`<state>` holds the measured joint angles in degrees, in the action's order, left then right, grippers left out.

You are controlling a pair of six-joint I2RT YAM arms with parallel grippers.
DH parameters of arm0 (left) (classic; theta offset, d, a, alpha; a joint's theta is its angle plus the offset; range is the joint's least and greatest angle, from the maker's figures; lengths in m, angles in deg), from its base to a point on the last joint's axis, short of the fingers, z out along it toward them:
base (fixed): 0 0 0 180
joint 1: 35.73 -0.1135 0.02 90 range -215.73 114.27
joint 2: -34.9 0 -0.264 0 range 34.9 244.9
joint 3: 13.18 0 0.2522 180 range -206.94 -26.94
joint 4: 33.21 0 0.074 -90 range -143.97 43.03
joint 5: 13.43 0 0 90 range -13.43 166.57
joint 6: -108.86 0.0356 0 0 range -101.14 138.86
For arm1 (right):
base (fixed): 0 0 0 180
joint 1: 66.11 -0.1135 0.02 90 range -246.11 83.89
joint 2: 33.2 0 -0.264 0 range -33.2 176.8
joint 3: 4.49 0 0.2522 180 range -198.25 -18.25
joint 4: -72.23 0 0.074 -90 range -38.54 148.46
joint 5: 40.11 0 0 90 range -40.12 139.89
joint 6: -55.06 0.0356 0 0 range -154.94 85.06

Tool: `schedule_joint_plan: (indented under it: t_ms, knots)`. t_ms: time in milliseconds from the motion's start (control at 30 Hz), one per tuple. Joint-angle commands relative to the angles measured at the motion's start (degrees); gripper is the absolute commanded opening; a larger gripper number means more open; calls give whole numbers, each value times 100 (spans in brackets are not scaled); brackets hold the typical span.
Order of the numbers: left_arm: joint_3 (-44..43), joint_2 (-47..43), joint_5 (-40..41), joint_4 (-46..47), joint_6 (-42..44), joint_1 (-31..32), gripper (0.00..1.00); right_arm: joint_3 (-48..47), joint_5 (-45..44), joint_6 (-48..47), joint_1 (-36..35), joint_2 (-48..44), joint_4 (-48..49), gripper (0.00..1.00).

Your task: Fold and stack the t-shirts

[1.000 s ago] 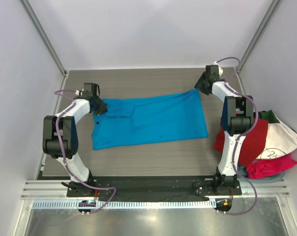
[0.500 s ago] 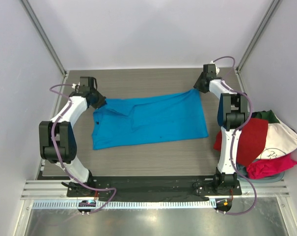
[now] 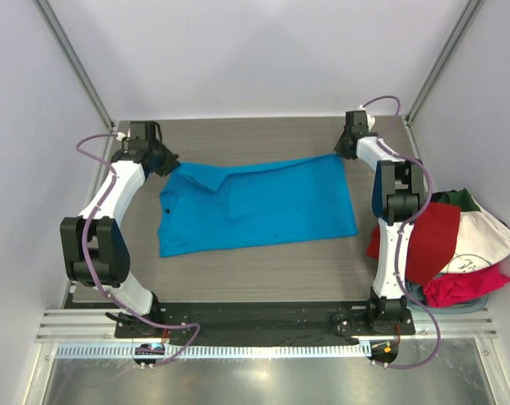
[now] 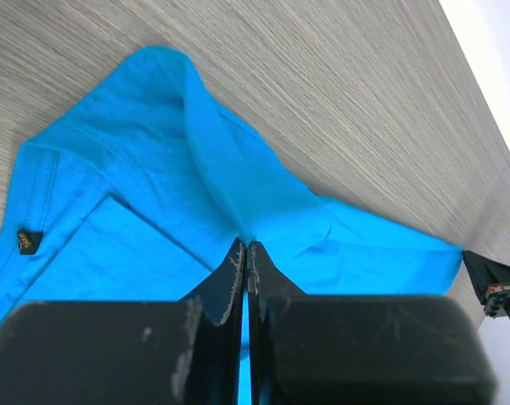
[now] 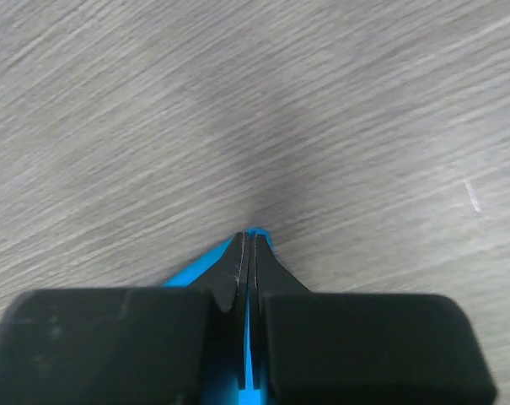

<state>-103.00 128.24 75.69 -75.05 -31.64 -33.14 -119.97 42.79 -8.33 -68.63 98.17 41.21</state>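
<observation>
The bright blue t-shirt (image 3: 255, 207) lies spread across the middle of the table, folded partly over itself. My left gripper (image 3: 168, 165) is shut on its far left corner; in the left wrist view the blue cloth (image 4: 153, 219) runs into my closed left gripper (image 4: 247, 246). My right gripper (image 3: 342, 153) is shut on the far right corner; the right wrist view shows a blue tip (image 5: 256, 233) pinched in that gripper (image 5: 248, 238). A heap of other shirts lies at the right: red (image 3: 432, 240), white with a small print (image 3: 482, 240), magenta-pink (image 3: 465, 285) and dark green (image 3: 459, 199).
The wood-grain table (image 3: 263, 139) is walled by white panels at the back and both sides. The heap of shirts sits against the right wall beside the right arm's base (image 3: 388, 312). A black strip (image 3: 255, 319) runs along the near edge.
The left gripper has moved toward the back of the table, pulling the blue shirt's far edge with it. The left arm has stretched further back and left.
</observation>
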Motion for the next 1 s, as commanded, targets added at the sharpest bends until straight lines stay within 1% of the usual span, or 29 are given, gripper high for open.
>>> schedule_joint_plan:
  t_ms: [0, 67, 167, 300, 367, 500, 967]
  knots:
    - [-121, -378, 36, -58, 5, -39, 0, 124, -441, -226, -108, -664, 56, 1]
    - [-94, -457, 36, -66, 14, -39, 0, 283, -678, -270, -178, -832, 126, 1]
    - [-24, -483, 36, -67, -12, -39, 0, 713, -723, -279, -196, -1139, 398, 1]
    - [116, -597, 36, -49, -30, -39, 0, 1354, -513, -183, -196, -1473, 924, 1]
    - [248, -659, 36, -58, -30, -48, 0, 1522, -425, -104, -196, -1605, 1022, 1]
    - [477, -887, 45, -49, -30, -39, 0, 1759, -293, 19, -204, -1781, 1101, 1]
    - [1110, -1792, 212, -225, 49, -39, 0, 2620, -372, 108, -143, -2458, 1259, 1]
